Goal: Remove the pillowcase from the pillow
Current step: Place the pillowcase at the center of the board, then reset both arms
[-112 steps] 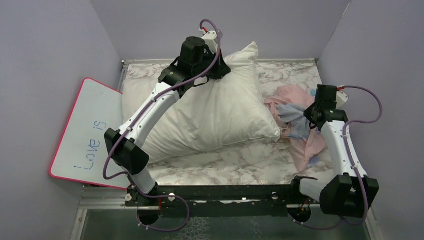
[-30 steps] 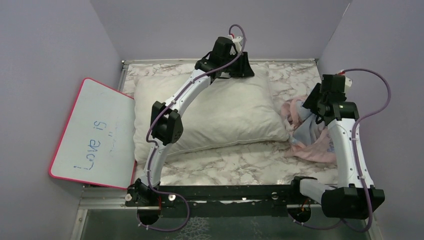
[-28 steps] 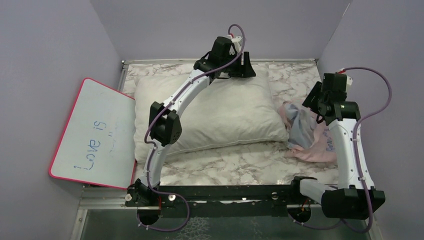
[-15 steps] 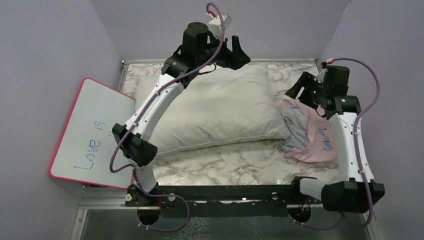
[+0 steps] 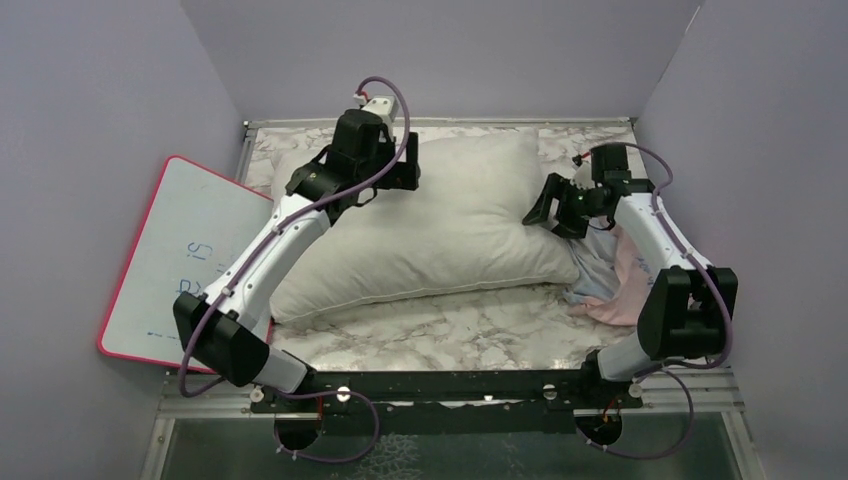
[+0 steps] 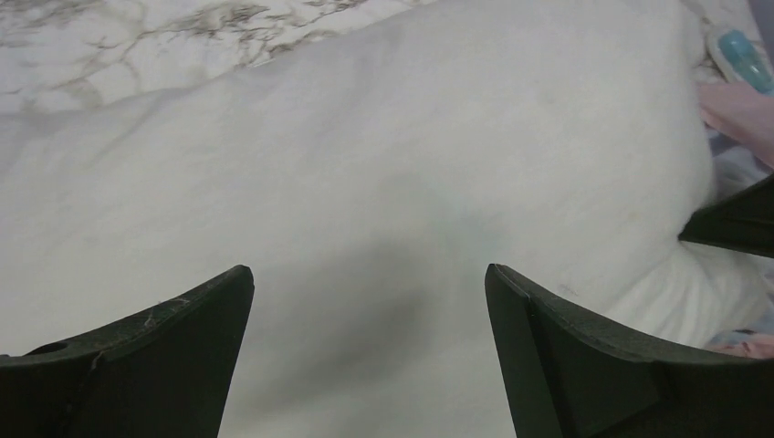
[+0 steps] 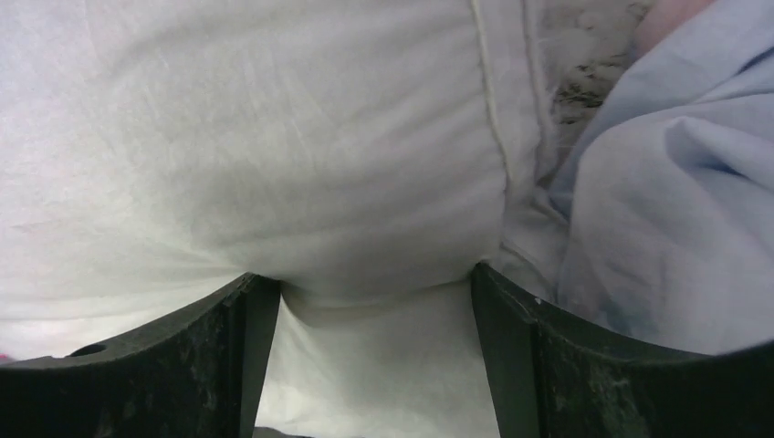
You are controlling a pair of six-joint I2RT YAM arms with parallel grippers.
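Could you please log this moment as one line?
pillowcase: off, heaped right of pillow | left pincer: open over pillow | right pincer: open at pillow edge

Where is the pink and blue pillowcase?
In the top view, the pillowcase lies crumpled in a heap on the right side of the marble table. It is completely off the white pillow and sits right beside the pillow's right end.
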